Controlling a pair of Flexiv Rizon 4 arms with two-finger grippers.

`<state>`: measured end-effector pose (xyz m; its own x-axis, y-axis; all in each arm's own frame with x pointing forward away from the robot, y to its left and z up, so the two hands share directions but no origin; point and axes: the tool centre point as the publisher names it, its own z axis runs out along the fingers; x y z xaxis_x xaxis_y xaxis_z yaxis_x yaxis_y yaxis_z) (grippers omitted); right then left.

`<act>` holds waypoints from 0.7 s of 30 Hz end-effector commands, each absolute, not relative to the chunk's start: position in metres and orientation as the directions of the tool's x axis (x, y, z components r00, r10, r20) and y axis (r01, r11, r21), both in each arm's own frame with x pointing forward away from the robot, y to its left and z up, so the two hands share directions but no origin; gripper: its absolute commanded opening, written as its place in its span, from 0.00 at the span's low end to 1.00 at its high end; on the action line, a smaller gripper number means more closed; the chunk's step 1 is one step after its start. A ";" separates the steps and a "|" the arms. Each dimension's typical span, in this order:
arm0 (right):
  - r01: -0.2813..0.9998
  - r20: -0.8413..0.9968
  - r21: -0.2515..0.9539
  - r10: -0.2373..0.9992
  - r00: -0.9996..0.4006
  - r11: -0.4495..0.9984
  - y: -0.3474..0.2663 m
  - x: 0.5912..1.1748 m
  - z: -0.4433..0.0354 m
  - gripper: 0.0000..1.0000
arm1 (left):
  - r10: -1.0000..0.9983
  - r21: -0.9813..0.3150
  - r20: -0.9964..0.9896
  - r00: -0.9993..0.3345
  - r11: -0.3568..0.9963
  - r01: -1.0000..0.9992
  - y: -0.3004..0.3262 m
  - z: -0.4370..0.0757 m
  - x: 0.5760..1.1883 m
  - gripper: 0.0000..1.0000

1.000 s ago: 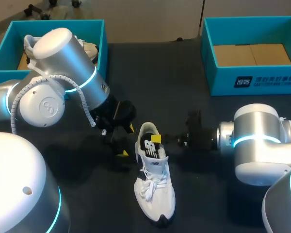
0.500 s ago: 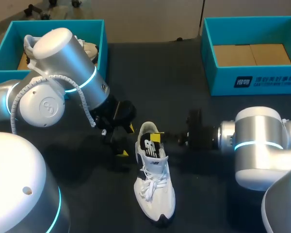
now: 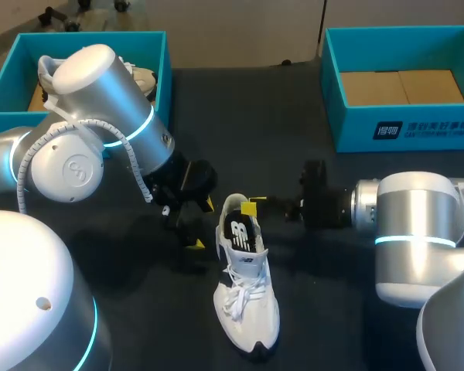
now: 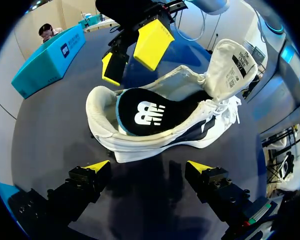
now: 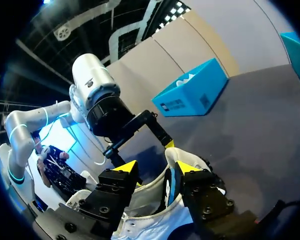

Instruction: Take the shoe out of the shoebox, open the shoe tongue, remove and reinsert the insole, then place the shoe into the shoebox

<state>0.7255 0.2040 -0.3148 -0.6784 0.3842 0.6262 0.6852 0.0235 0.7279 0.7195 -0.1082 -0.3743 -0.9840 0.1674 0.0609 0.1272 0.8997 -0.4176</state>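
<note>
right hand (image 5: 156, 167) shifted — at shoe (image 3: 247, 297) heel | left hand (image 4: 149, 165) beside; apart

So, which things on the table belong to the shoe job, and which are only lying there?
Belong to the job:
white shoe
its black insole
its lifted tongue
probably the empty blue shoebox

Only lying there, it seems:
other blue box
second shoe inside it

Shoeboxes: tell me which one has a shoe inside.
The far-left shoebox: part of a pale shoe shows inside it. The right shoebox shows only its bare cardboard floor.
</note>
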 end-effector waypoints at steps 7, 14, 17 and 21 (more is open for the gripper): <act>0.697 0.580 0.699 0.443 -0.684 0.161 0.184 0.720 -0.286 1.00 | 0.166 -0.415 0.059 -0.984 0.901 0.127 -0.108 -0.374 0.719 1.00; 0.702 0.530 0.676 0.515 -0.674 0.224 0.178 0.718 -0.277 1.00 | 0.166 -0.415 0.059 -0.984 0.901 0.127 -0.108 -0.374 0.719 1.00; 0.702 0.530 0.676 0.515 -0.674 0.224 0.178 0.718 -0.277 1.00 | 0.166 -0.415 0.059 -0.984 0.901 0.127 -0.108 -0.374 0.719 1.00; 0.702 0.530 0.676 0.515 -0.674 0.224 0.178 0.718 -0.277 1.00 | 0.166 -0.415 0.059 -0.984 0.901 0.127 -0.108 -0.374 0.719 1.00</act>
<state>0.7164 0.1761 -0.2786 -0.6753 0.5113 0.5315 0.6846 0.1665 0.7097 0.7195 -0.1082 -0.3743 -0.9840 0.1674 0.0609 0.1272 0.8997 -0.4176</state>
